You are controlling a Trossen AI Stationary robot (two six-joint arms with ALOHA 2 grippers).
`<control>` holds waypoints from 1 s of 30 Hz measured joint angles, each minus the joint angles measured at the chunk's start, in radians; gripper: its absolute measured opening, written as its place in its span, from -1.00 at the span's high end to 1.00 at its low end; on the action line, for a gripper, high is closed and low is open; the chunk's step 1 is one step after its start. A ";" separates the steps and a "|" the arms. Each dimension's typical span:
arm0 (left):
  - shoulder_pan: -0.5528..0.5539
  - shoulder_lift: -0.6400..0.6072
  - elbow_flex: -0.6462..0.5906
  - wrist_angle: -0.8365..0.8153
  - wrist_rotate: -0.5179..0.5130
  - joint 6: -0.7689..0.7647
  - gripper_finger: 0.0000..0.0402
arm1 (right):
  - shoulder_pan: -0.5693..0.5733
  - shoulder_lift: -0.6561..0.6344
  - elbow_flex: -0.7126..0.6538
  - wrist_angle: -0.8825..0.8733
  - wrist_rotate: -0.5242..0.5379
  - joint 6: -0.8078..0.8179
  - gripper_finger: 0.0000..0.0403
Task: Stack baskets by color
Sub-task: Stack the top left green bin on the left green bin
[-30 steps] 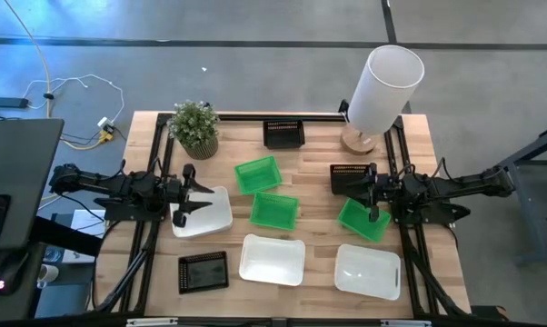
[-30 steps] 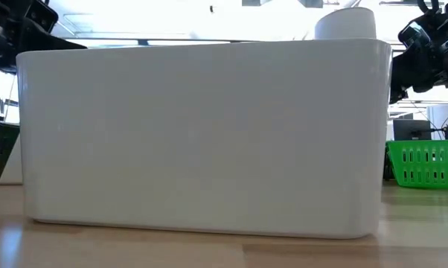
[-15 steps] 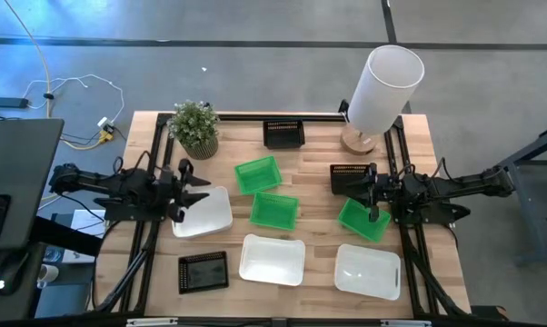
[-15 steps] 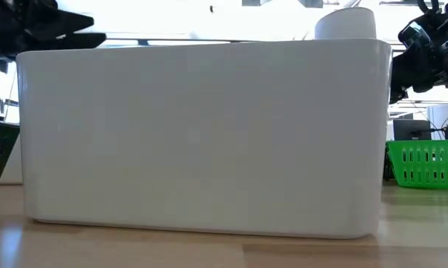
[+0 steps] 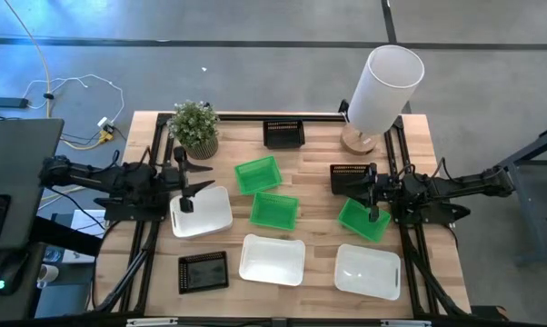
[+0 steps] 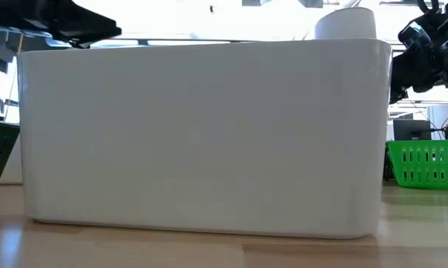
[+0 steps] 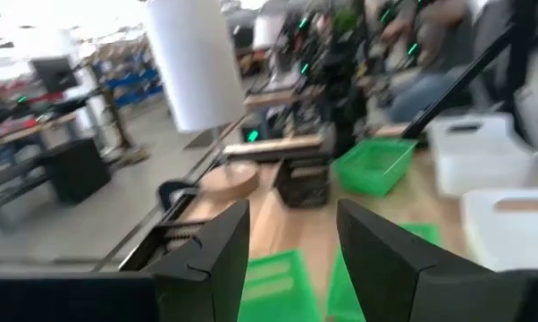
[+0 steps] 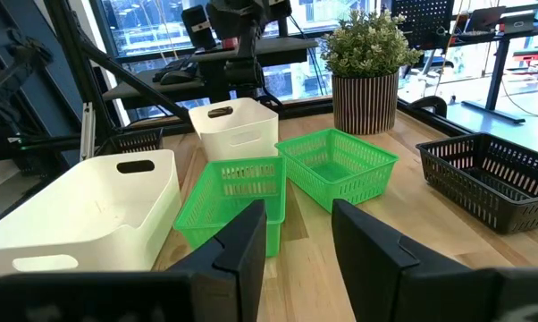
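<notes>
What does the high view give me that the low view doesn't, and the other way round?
Only the high view: the whole layout, with the left gripper open above the white plastic basket at the table's left, two green slotted baskets mid-table, three black slotted baskets and the potted green plant.
Only the low view: the side wall of a white basket up close, filling the picture.
Both: the green slotted basket under the right gripper and the tall white cylinder lamp.

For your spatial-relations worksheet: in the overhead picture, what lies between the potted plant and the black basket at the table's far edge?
Only bare wooden table lies between the potted plant and the black basket, as the high view shows.
</notes>
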 joint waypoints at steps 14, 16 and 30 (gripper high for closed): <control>0.026 0.362 0.317 -0.148 -0.058 -0.084 0.22 | 0.000 0.000 0.000 0.000 0.000 0.000 0.41; 0.033 0.409 0.350 -0.174 -0.058 -0.090 0.22 | 0.000 0.000 0.000 0.000 0.000 0.000 0.41; 0.042 0.688 0.384 -0.254 -0.044 -0.263 0.22 | 0.000 0.000 0.000 0.000 0.000 0.000 0.41</control>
